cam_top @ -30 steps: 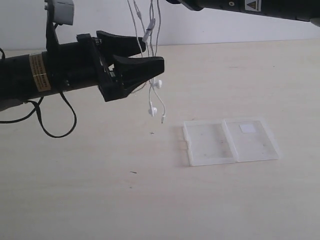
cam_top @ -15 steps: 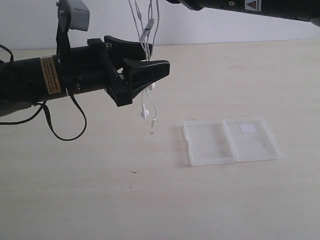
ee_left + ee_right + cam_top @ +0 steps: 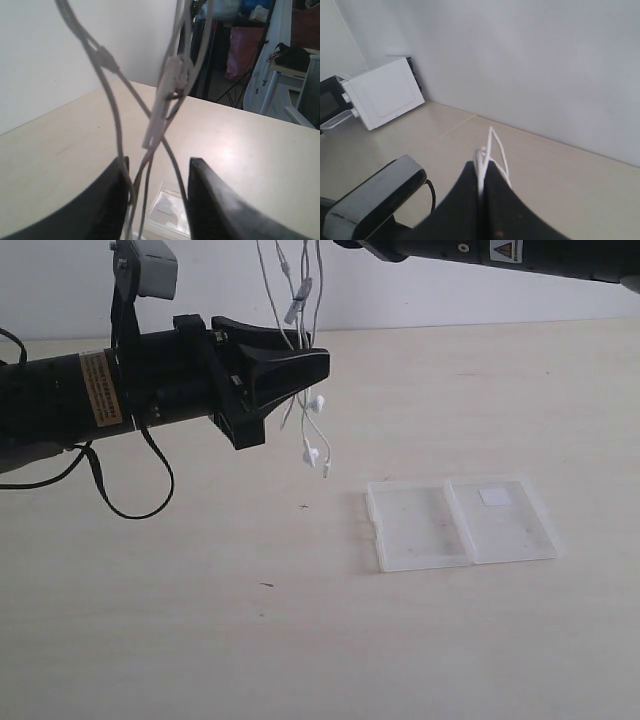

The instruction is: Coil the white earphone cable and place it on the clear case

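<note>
The white earphone cable (image 3: 305, 300) hangs in several thin strands from the top of the exterior view, its inline remote (image 3: 297, 300) high up and two earbuds (image 3: 313, 453) dangling above the table. My right gripper (image 3: 483, 175) is shut on a bunch of the cable (image 3: 492, 145). My left gripper (image 3: 300, 350) is open, its jaws on either side of the hanging strands (image 3: 150, 165). The clear case (image 3: 460, 522) lies open and flat on the table to the right, with a white sticker (image 3: 495, 496) on its right half; it also shows between the left jaws, case (image 3: 167, 207).
A loose black robot cable (image 3: 120, 500) hangs in a loop under the left arm. The right arm (image 3: 500, 255) runs along the top edge. A white box-like device (image 3: 382, 100) stands by the wall in the right wrist view.
The left gripper's jaws have narrowed around the hanging strands. The earbuds swung from left back to the right and a little higher. The case has not moved.
</note>
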Action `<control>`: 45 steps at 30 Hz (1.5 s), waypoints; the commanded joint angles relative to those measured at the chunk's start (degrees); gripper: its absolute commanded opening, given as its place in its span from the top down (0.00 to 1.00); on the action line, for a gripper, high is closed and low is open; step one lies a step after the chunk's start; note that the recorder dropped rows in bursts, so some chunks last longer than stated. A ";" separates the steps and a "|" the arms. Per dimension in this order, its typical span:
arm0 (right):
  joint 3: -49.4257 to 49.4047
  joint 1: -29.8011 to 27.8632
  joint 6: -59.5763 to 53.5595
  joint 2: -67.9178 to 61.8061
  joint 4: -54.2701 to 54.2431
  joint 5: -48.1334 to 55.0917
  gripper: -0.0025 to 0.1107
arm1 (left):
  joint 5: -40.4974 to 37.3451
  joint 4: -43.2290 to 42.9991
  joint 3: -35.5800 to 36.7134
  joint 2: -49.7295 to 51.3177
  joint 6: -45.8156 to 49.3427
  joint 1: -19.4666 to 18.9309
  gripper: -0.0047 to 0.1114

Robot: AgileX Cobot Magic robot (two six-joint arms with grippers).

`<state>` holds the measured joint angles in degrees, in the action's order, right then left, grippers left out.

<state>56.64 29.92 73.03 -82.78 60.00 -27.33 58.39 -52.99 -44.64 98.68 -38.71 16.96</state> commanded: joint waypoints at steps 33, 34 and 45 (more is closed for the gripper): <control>0.44 0.07 -0.94 -0.04 0.25 24.54 0.98 | -8.30 -4.45 0.05 -4.16 -2.27 0.28 0.96; 0.44 0.07 -0.94 -0.04 0.25 25.77 0.98 | -8.30 -4.86 0.05 -4.48 -2.56 0.28 0.96; -0.62 0.07 -0.94 -0.04 -0.09 33.41 0.98 | -8.30 -5.69 0.05 -10.39 -14.14 0.28 0.96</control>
<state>56.64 30.42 72.64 -82.78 59.84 3.55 50.56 -59.82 -44.64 89.96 -49.86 16.96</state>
